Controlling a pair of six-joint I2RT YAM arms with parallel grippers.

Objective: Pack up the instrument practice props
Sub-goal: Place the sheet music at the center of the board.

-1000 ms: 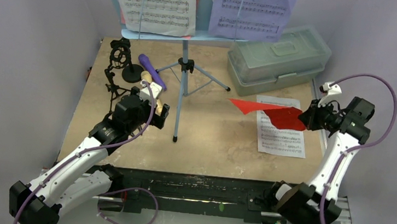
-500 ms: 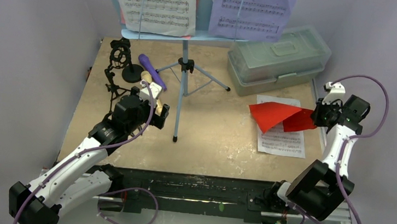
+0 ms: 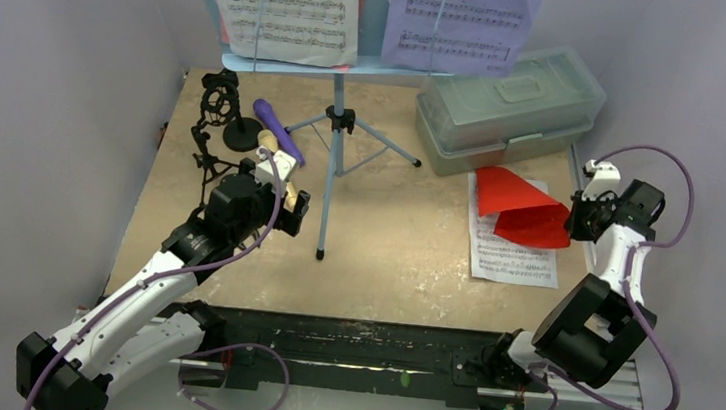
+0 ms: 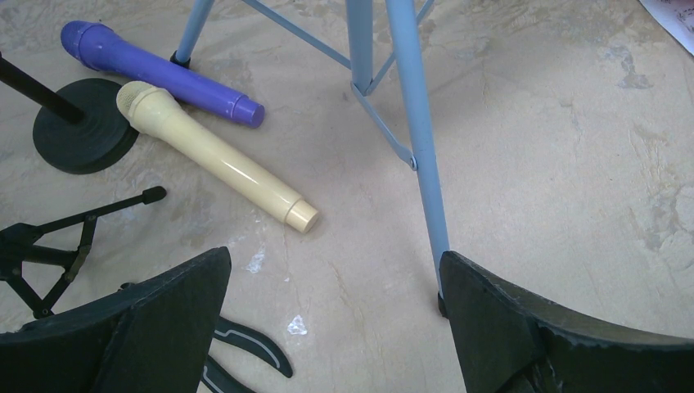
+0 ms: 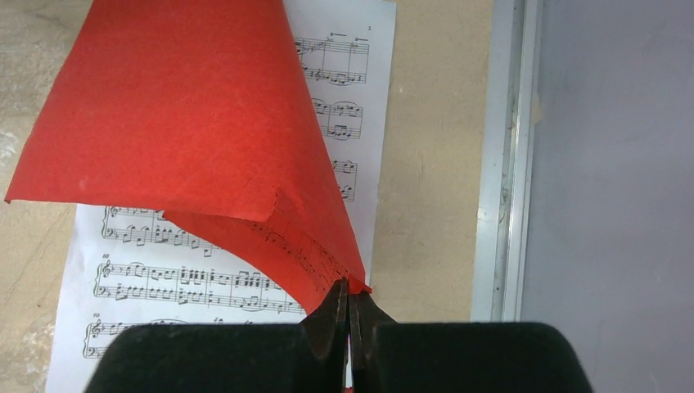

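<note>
My R pincer point(image 5: 348, 286) is clenched on one corner of the red page point(image 3: 519, 208), jaws pressed flat w/ the paper between. The page curls up off the table point(image 3: 394, 258), printed staves showing on its underside. It hangs over the white page point(image 3: 514, 262), which lies flat at approx 3 o'clock on the tabletop, near the R edge rail. The grey-green box point(image 3: 510, 99), lid on, sits at 1 o'clock, just beyond both pages.

My L pincer point(image 4: 334, 260) is released: jaws spread wide, nothing between them. It hangs well above the table at approx 9 o'clock, w/ the near leg of the blue rack point(image 3: 339, 122) ending right by one finger.

Seen from that pincer:
- The tan mic point(image 4: 213, 155) lies on its side at 11 o'clock.
- The purple mic point(image 4: 155, 70) lies just behind it, roughly parallel.
- The round-base holder point(image 4: 82, 135) is just beside the tan mic's head.
- The tripod holder point(image 4: 49, 246) is at 9 o'clock.

The rack stands at 12 o'clock on the table, w/ a white sheet point(image 3: 283, 1) and a lavender sheet point(image 3: 463, 14) on its shelf.
</note>
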